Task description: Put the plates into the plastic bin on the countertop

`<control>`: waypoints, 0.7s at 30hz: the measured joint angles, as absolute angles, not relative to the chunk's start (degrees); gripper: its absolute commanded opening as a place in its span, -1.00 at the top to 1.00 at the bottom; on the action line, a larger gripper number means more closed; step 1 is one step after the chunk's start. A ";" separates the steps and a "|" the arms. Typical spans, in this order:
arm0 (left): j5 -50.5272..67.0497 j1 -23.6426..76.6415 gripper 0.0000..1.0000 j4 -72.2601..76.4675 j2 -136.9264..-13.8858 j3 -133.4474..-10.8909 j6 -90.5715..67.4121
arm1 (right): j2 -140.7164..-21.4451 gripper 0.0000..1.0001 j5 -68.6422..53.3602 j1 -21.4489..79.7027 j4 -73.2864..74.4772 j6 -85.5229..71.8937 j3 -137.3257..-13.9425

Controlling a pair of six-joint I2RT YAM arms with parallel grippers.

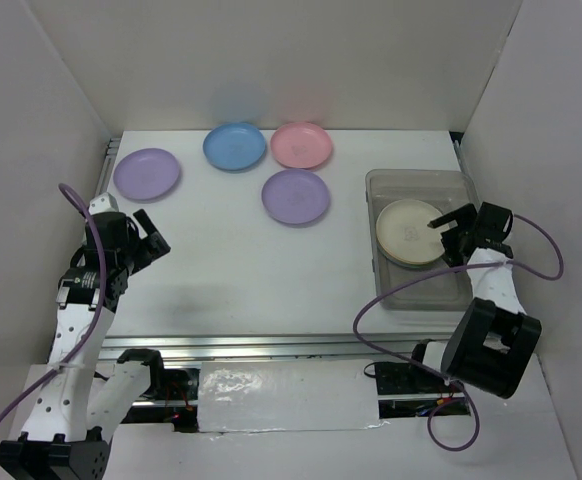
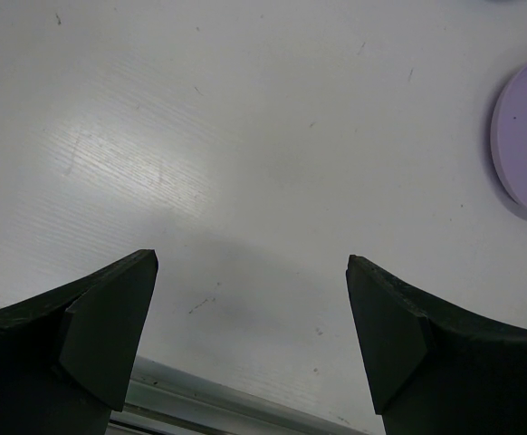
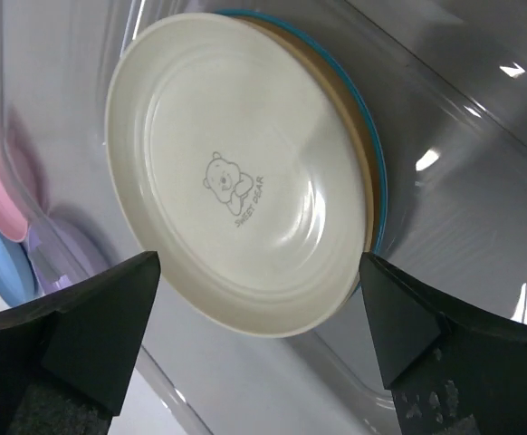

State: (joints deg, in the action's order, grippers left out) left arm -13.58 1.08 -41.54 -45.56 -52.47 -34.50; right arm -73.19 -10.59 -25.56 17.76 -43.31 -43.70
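On the countertop (image 1: 221,270), top view: I count four plates loose to the left of the plastic bin (image 1: 419,173): left purple plate (image 1: 147,173), blue plate (image 1: 235,146), pink plate (image 1: 302,145) and centre purple plate (image 1: 296,196).
Bin, top view: its long axis runs near to far beside my right arm, and a cream plate (image 1: 409,233) rests inside.
Right gripper (image 1: 444,233), top view: it hovers over the bin's right half, forearm rising from the near edge, fingers pointing left across the cream plate.
Left gripper (image 1: 155,235), top view: it is raised near the left wall. The left purple plate lies just beyond it, so I judge my left arm the nearer for that one.
Left wrist view: the left gripper (image 2: 253,261) is spread wide and grips nothing above bare countertop (image 2: 245,136). A purple plate (image 2: 526,136) sits off to the right of the gap.
Right wrist view: the right gripper (image 3: 259,263) is spread wide and empty. The cream plate (image 3: 236,181) lies flat in the bin (image 3: 481,109), on top of a yellow-orange plate (image 3: 365,172) and a blue-rimmed plate (image 3: 378,163).
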 measured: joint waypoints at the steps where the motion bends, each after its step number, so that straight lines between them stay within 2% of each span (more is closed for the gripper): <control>1: -13.56 1.06 -0.99 -41.52 -45.56 -52.47 -34.48 | -72.10 -1.00 -10.13 -25.21 18.04 -43.35 -43.70; 8: -10.46 1.08 -0.99 -39.68 -46.06 -51.83 -34.22 | -59.92 -1.00 -6.57 -22.57 24.91 -43.77 -47.37; 13: 1.52 1.45 -0.99 -30.92 -51.05 -47.20 -36.69 | -50.87 -1.00 -4.49 -13.52 26.46 -42.81 -52.75; 17: 9.47 5.61 -0.99 -19.18 -63.51 -42.85 -41.41 | -44.42 -1.00 -6.26 -1.10 26.92 -41.65 -52.66; 21: 11.92 11.53 -0.99 -12.58 -82.13 -49.10 -44.42 | -38.39 -1.00 -8.14 10.50 27.55 -41.45 -50.43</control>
